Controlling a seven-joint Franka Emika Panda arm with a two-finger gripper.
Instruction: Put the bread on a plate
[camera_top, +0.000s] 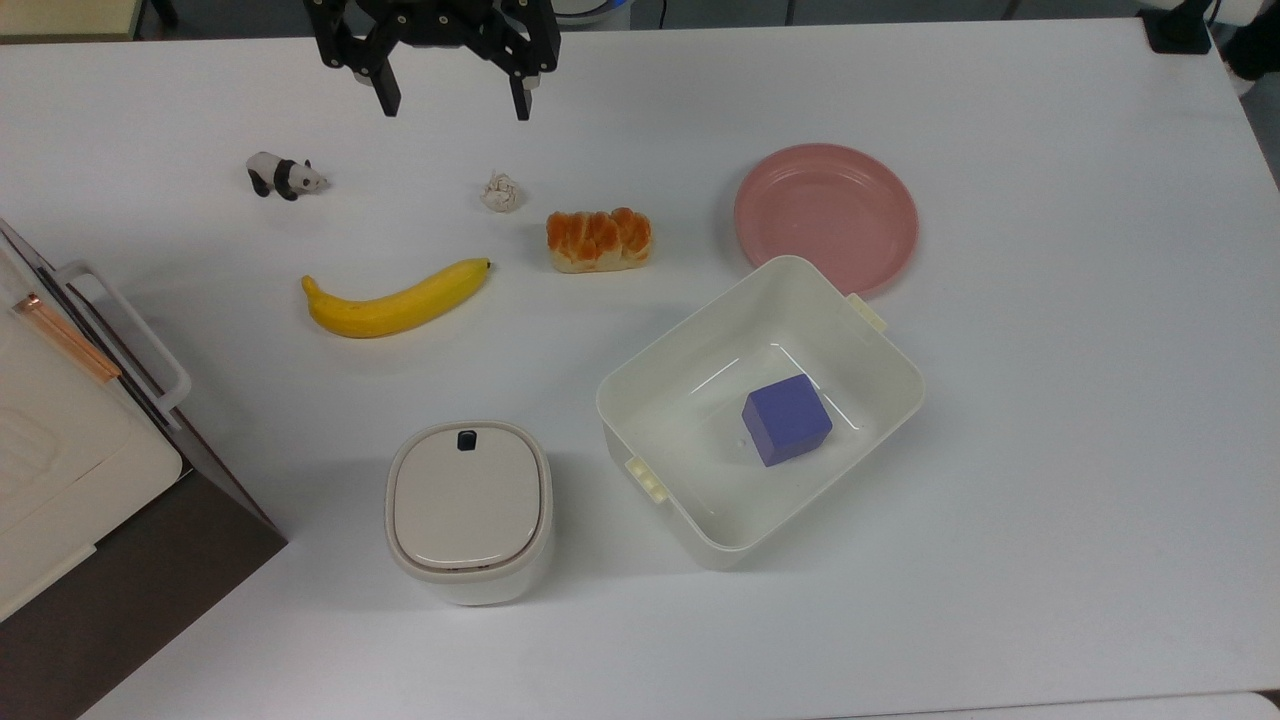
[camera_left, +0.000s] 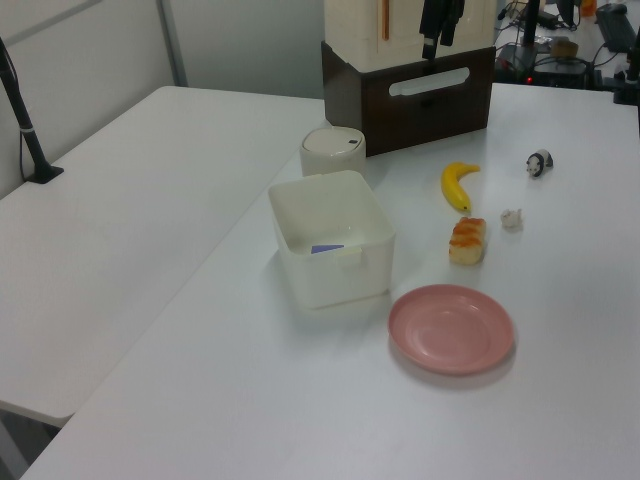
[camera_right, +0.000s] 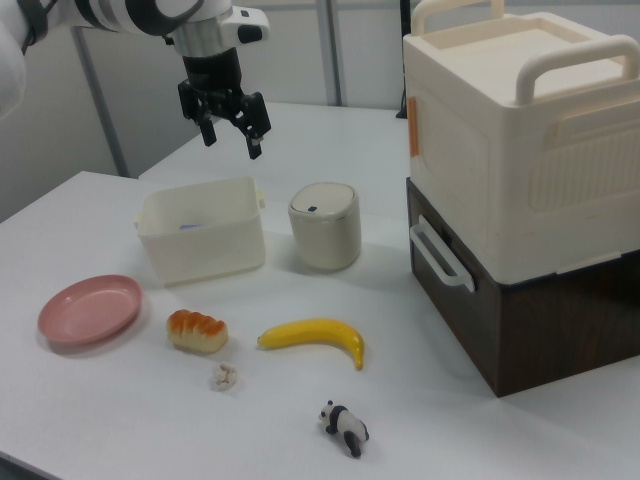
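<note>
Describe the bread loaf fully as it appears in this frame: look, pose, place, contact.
The small oblong pull-apart bread loaf has a glossy orange-brown lumpy top and pale cream sides. It lies flat on the white table, untouched, between the yellow banana and the round pink plate, with a tiny whitish wrinkly ball close by.

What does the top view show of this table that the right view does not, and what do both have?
Top view: it looks straight down into the white tub, so the blue cube on its floor is plain. Right view: the tall cream box with top handles, and the white arm above the open end effector. Both: the bread, pink plate, banana and toy panda.
</note>
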